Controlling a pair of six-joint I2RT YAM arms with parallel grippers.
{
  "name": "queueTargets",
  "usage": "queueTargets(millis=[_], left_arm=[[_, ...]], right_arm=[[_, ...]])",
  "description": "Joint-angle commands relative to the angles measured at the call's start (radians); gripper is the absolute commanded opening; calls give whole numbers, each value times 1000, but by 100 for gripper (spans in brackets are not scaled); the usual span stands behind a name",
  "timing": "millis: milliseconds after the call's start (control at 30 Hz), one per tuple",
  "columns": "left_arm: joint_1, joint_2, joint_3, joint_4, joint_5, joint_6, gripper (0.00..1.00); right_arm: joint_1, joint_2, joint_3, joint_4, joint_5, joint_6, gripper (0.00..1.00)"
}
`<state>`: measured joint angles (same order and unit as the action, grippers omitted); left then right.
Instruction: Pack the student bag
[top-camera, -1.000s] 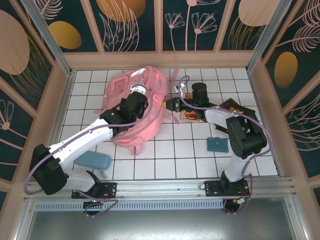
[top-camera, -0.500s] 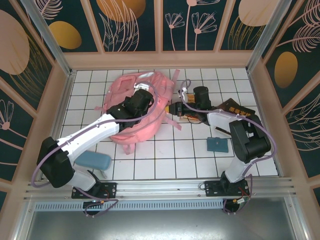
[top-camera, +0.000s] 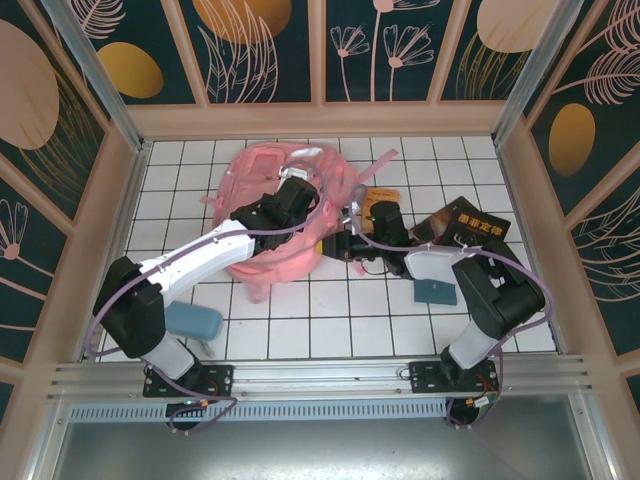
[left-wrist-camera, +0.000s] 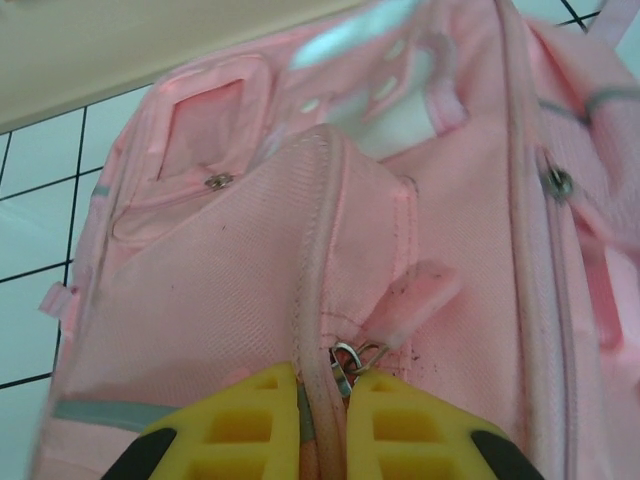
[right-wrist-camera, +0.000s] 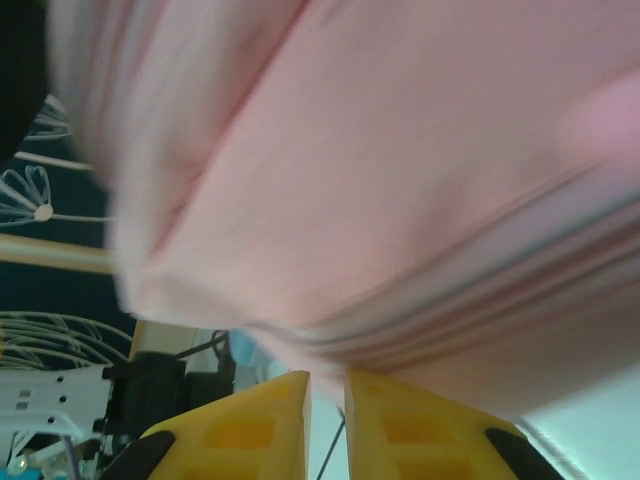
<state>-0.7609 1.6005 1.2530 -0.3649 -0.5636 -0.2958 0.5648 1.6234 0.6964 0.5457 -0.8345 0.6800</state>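
The student bag (top-camera: 262, 172) lies on the bench (top-camera: 330, 320), left of the black booklet (top-camera: 466, 222). The left gripper (left-wrist-camera: 322, 375) has its jaws pinching the zipper seam; the right gripper (right-wrist-camera: 327, 380) has narrow jaws, perhaps on fabric. Tugging may slip the seam.

Bare tiles (top-camera: 170, 200) left of student bag (top-camera: 250, 170)

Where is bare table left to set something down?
Free: the near tiles between the blue case and the teal pad; the back left tiles beside the backpack. Crowded: right of the backpack, around the dark book.
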Motion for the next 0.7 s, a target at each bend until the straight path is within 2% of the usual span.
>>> queueTargets(millis=[0,100,200,267,333,433,500,667], left_arm=[[16,-8,42,115,-53,-41,0],[15,-12,37,115,-39,-34,0],[17,-34,18,126,-33,-10,0],[17,-68,-20,153,-21,21,0],[16,-108,-63,182,1,57,0],[16,-155,-112,202,37,90,0],[17,-171,-127,207,42,98,0],[18,-180,-132,210,51,99,0]], right_arm=[[-12,-42,-7,40,19,-14,14],[-12,-39,11,-24,60,-71,6],[-28,-78,-6,-51,126,-92,6],[-78,-127,-26,-50,165,-91,14],[-121,-169,-33,-62,192,-99,27],[-171,-156,9,-116,180,-144,43],[-186,-110,55,-149,148,-175,46],[-188,27,175,-228,66,-238,47]])
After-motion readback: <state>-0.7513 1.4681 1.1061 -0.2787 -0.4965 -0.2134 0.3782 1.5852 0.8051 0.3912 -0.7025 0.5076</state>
